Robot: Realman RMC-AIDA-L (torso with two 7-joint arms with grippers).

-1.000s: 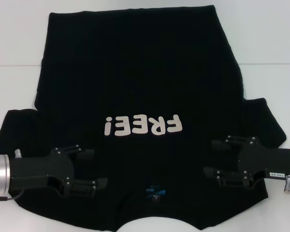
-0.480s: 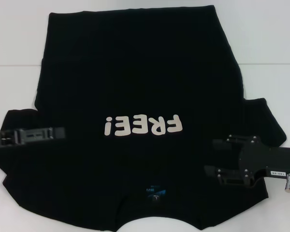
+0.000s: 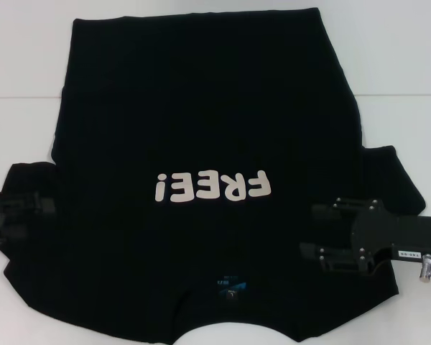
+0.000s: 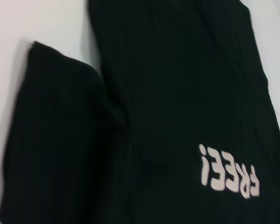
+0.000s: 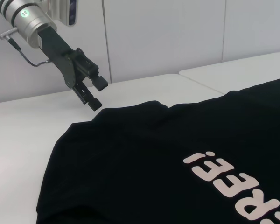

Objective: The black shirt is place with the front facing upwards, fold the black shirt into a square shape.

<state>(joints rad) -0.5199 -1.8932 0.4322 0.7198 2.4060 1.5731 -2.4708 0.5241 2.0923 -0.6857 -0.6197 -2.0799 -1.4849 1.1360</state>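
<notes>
The black shirt [image 3: 201,93] lies flat and face up on the white table, collar toward me. Its pale "FREE!" lettering [image 3: 212,187] is on the chest and a small blue neck label [image 3: 230,286] is near the collar. My left gripper [image 3: 50,208] is over the shirt's left sleeve [image 3: 29,180] at the picture's left edge. In the right wrist view the left gripper [image 5: 97,93] hangs open above that sleeve and holds nothing. My right gripper [image 3: 309,231] is open over the right shoulder, beside the right sleeve [image 3: 395,172]. The left wrist view shows the sleeve [image 4: 51,140] and lettering [image 4: 228,172].
The white table [image 3: 21,72] shows around the shirt on the left, right and far sides, with a seam [image 3: 21,98] across it. A pale wall [image 5: 154,37] stands behind the table's far edge in the right wrist view.
My left gripper has drawn back to the left, off the shirt's chest to over the left sleeve, and has turned edge-on. The right gripper has barely moved. The shirt lies as before.
</notes>
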